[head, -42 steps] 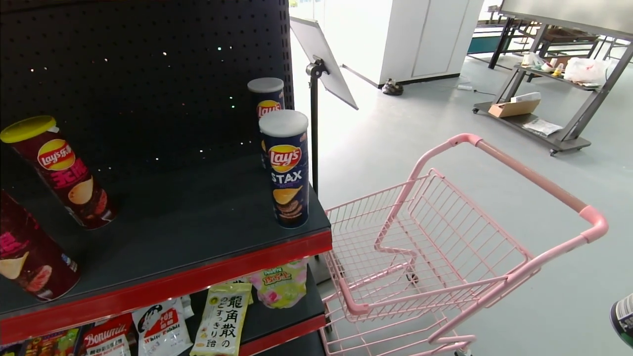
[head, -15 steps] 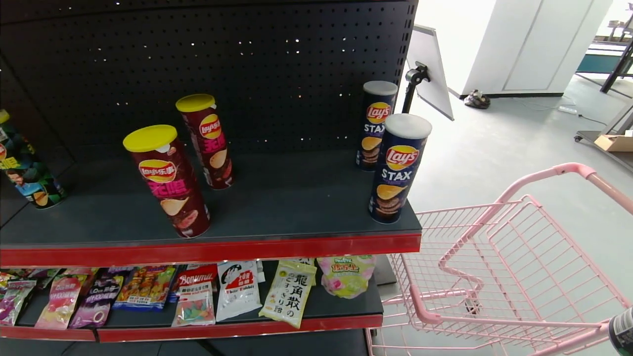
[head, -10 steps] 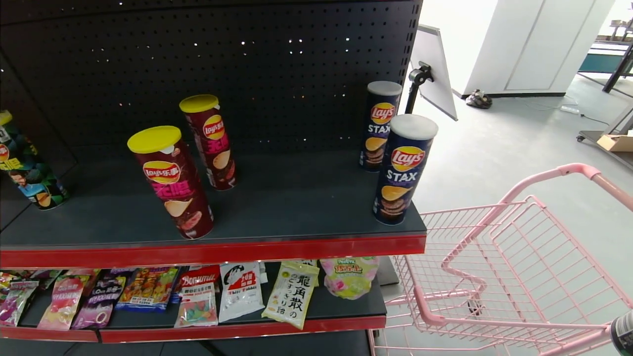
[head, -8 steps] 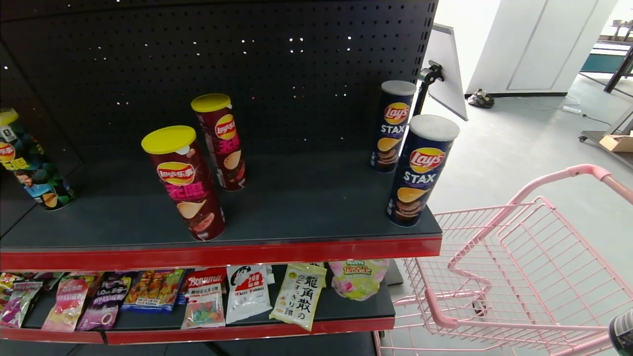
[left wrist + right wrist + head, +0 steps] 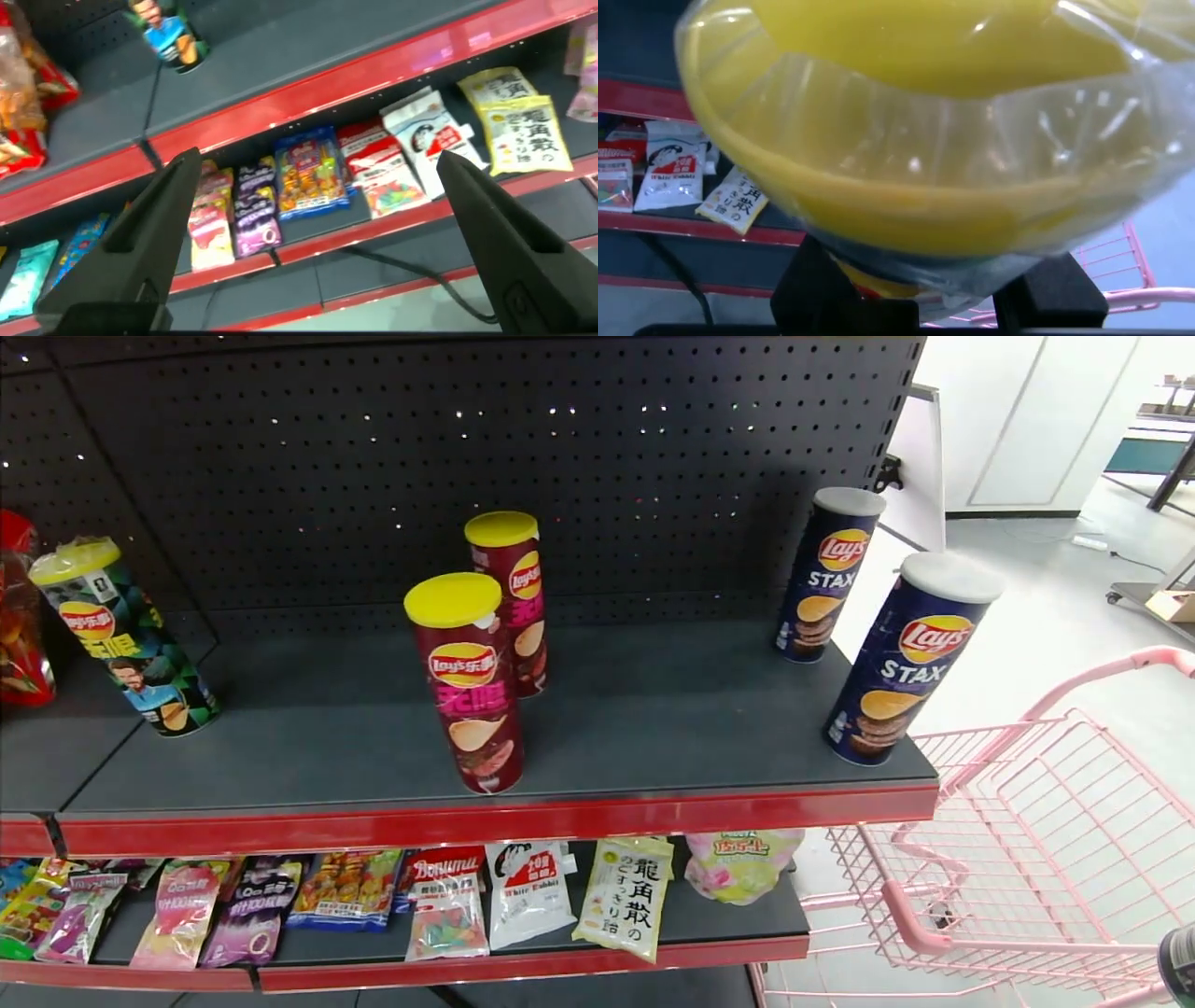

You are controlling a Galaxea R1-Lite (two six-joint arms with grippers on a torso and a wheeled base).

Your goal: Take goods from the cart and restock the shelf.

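At the left, the left gripper (image 5: 318,238) hangs with its fingers spread wide and empty, in front of the snack bags (image 5: 308,173) on the lower tier. On the shelf (image 5: 485,821), a green can (image 5: 126,639) stands at the left of the head view. Two maroon cans (image 5: 467,681) stand in the middle, and two blue cans stand at the right, the front one close to the front corner.

That corner worries me. The pink cart (image 5: 1074,784) sits just beside it, and an arm swinging in from the right could clip the front blue can and send it over the edge.

The right gripper (image 5: 929,285) is clamped on a yellow-lidded can (image 5: 924,131), down in the bottom right corner of the head view. The can's clear wrap looks slick, so it might slip. Its lid end faces the wrist camera and its long axis runs away from it. I cannot tell whether it is upright or tilted.
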